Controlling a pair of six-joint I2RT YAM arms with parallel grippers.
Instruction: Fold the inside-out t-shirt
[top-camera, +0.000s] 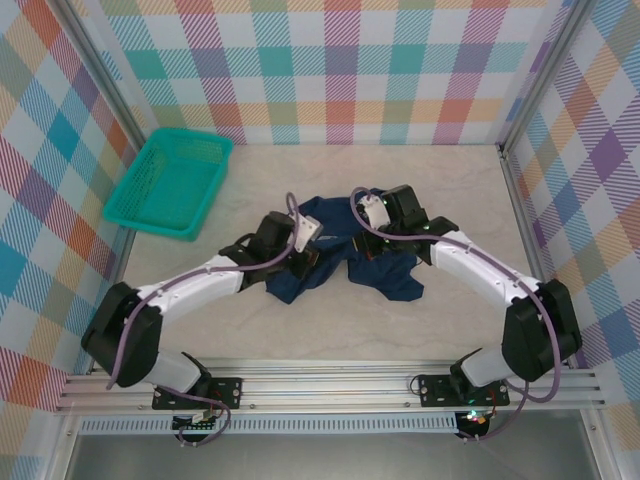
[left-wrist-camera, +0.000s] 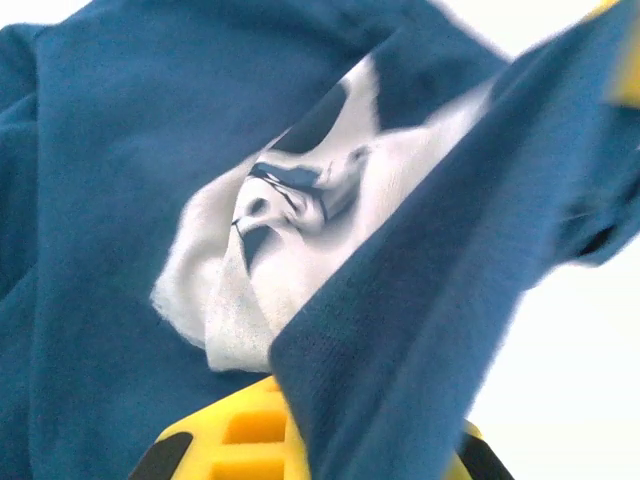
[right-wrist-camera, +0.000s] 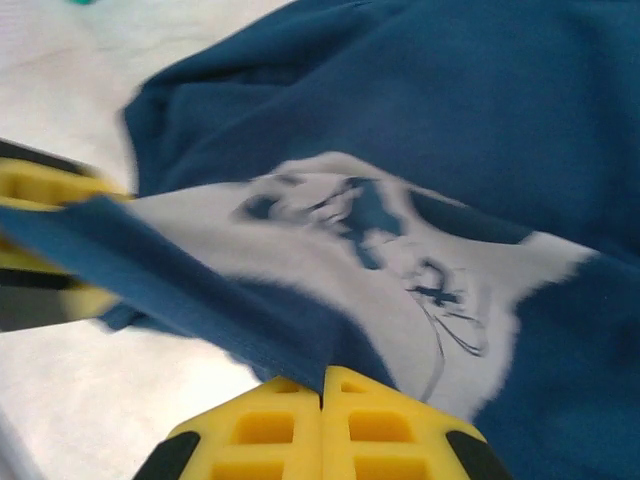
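Left end effector (left-wrist-camera: 288, 436) half hidden by t-shirt (left-wrist-camera: 130, 160) fold, right end effector (right-wrist-camera: 322, 418) cropped

Hides much of the navy t-shirt (top-camera: 298, 285) beneath the arms (top-camera: 200, 278) from above, buries the tips of the left gripper (left-wrist-camera: 305, 420) under a draped fold with its yellow fingers (left-wrist-camera: 240, 435) cropped at the bottom edge, and smears the shirt's pale print (right-wrist-camera: 380, 260) to a blur at the right wrist.

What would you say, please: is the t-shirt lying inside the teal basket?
No: the t-shirt lies bunched on the table, apart from the teal basket at far left.
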